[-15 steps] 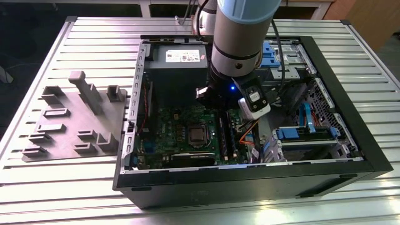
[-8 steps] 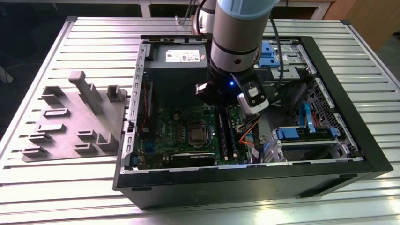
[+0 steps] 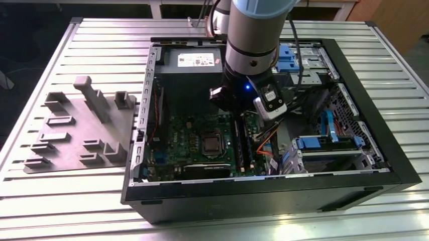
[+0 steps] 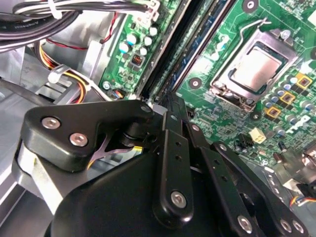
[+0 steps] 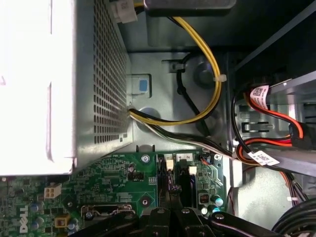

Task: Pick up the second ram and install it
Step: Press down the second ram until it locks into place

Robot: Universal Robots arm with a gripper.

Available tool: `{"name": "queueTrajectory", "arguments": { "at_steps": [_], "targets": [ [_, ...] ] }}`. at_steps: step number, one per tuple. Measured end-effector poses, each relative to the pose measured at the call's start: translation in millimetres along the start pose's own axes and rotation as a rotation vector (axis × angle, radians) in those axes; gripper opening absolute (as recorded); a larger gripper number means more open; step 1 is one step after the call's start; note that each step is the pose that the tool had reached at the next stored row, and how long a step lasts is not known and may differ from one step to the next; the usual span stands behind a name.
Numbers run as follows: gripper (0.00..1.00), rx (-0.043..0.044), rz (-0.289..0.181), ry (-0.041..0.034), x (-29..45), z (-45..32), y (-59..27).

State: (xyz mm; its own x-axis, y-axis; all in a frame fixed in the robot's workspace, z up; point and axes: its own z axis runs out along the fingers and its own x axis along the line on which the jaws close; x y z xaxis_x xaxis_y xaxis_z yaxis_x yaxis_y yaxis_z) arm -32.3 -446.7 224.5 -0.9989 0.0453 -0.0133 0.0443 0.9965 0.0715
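The work surface is a table point(image 3: 100, 37) of ribbed, pale metal slats with a pale edge frame. Beyond its far edge stand white furniture legs point(image 3: 155, 7) and a brown wooden panel point(image 3: 389, 20) at the exterior view's right. Lighting is even, overhead

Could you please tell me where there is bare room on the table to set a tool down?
Free: the slatted table in front of the grey fixture plate, and the strip behind it. Crowded: inside the computer case, where the gripper sits over the motherboard slots.
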Motion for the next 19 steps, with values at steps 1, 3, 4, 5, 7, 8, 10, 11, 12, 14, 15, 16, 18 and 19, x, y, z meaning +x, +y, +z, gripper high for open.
{"name": "queueTrajectory", "arguments": {
  "at_steps": [1,3,4,5,7,8,10,11,12,14,15,16,18,19],
  "targets": [
    [0.1,-0.0001,0.0,0.0,0.0,0.9,0.2],
    [0.1,0.0001,0.0,0.0,0.1,1.1,0.2],
    [0.1,0.0002,0.0,0.0001,0.1,1.1,0.2],
    [0.1,-0.0002,0.0,-0.0001,0.1,1.8,0.2],
    [0.1,0.0001,0.0,0.0,0.1,3.1,0.1],
    [0.1,0.0001,0.0,0.0,0.1,3.1,0.1],
    [0.1,0.0003,0.0,0.0001,0.1,3.1,0.1],
    [0.1,0.0001,0.0,0.0,0.1,3.2,0.1],
    [0.1,0.0,0.0,0.0,0.1,3.3,0.1],
    [0.1,0.0001,0.0,0.0,0.1,4.0,0.0],
    [0.1,0.0002,0.0,0.0,0.1,4.5,0.0],
    [0.1,0.0004,0.0,0.0001,0.1,4.6,-0.1],
    [0.1,0.0003,0.0,0.0001,0.1,4.7,-0.1],
    [0.1,0.0001,0.0,0.0,0.1,4.8,0.0]
  ]
}}
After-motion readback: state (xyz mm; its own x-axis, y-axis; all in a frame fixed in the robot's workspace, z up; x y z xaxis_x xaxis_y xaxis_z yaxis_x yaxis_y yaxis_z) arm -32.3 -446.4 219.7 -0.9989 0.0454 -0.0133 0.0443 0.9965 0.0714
